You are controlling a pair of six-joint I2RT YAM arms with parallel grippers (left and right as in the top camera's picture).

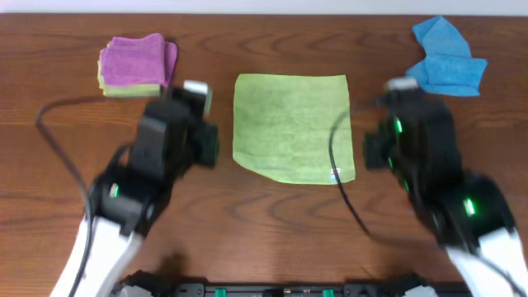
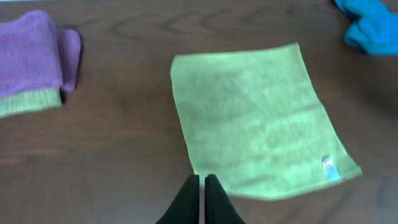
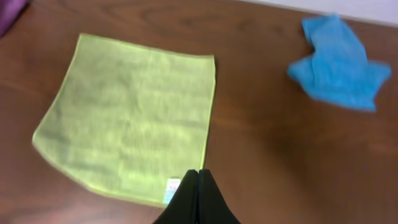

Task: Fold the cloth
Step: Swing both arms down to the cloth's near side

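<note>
Wood table (image 1: 272, 235); lime cloth (image 1: 290, 125) flat, unfolded; left gripper (image 2: 202, 179), right gripper (image 3: 199, 173) clenched, empty.

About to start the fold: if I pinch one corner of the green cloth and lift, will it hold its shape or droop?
Probably droops: the green cloth lies flat with wavy edges. Being so thin, it's likely light. Pushed across the table, its fuzzy surface may bunch rather than slide.

Robot lab bench: wood-grain table (image 1: 280, 231)
</note>
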